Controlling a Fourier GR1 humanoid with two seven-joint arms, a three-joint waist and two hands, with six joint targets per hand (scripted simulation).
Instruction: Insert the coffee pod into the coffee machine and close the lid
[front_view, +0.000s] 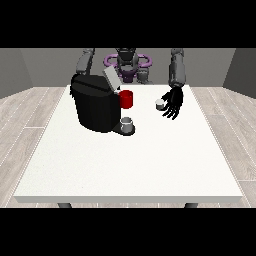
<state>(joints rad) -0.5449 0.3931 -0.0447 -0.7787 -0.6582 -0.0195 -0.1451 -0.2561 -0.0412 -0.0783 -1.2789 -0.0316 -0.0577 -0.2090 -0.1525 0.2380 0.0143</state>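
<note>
At centre-right, the hand at the view's right (173, 103) holds its fingers open beside the small grey coffee pod (159, 104), apparently to grasp it; the black coffee machine (95, 106), upper left, has its lid (110, 79) raised to take the pod.

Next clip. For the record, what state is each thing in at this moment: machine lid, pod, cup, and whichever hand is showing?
Coffee machine: lid raised, open.
Coffee pod: out of the machine, at the fingers of the hand.
Hand at the view's right: fingers open beside the pod.
Grey cup: upright on the machine's base.
Red pod holder: on the machine, under the raised lid.
</note>
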